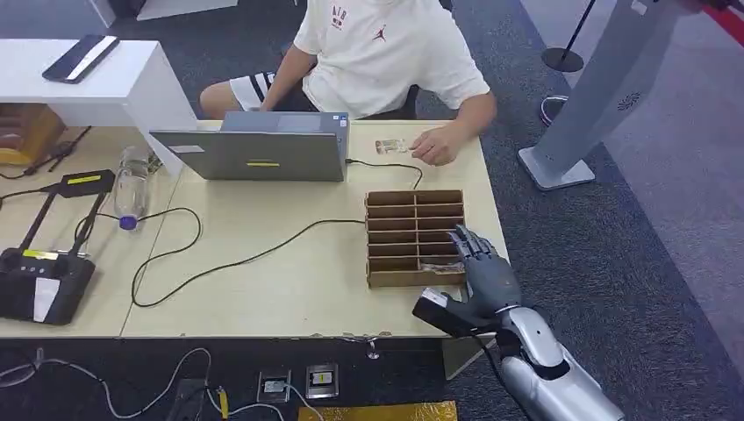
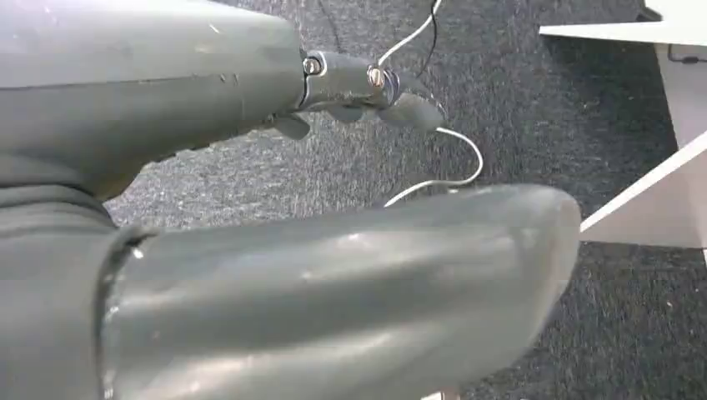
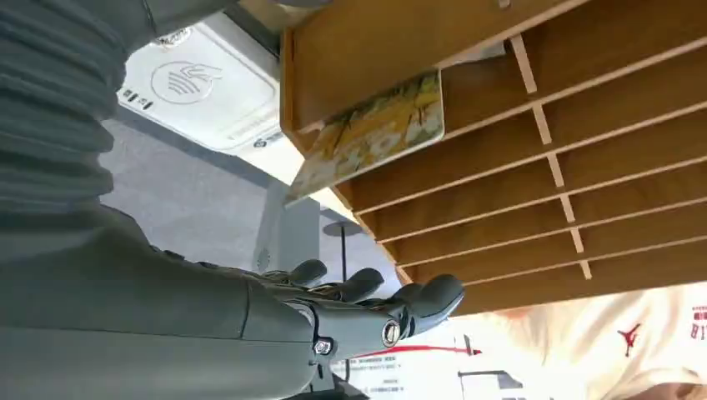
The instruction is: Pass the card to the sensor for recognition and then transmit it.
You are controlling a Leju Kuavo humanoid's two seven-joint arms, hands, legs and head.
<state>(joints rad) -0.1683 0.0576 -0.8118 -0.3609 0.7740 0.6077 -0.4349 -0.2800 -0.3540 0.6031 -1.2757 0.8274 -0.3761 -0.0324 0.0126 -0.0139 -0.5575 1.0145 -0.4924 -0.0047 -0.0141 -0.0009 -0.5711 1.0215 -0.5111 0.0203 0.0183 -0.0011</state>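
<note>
Up close from the head view, the right hand hangs at the near right corner of the worktop, fingers spread and holding nothing, just beside the right end of the slotted cardboard rack. A dark camera sits on the wrist of that hand. Farther off, a person in a white shirt sits behind a grey laptop, one hand resting near a small card on the far side of the worktop. To the left are a clear bottle, black cables and a black device.

From the left wrist view, the left hand hangs over grey carpet with a white cable on it; its fingers look loosely extended and nothing is in them.

From the right wrist view, the right hand's fingers are open, apart from the rack. A yellow patterned card sticks out of one of the rack's end slots, tilted. The white sensor face with a wave symbol lies just beside that end of the rack.
</note>
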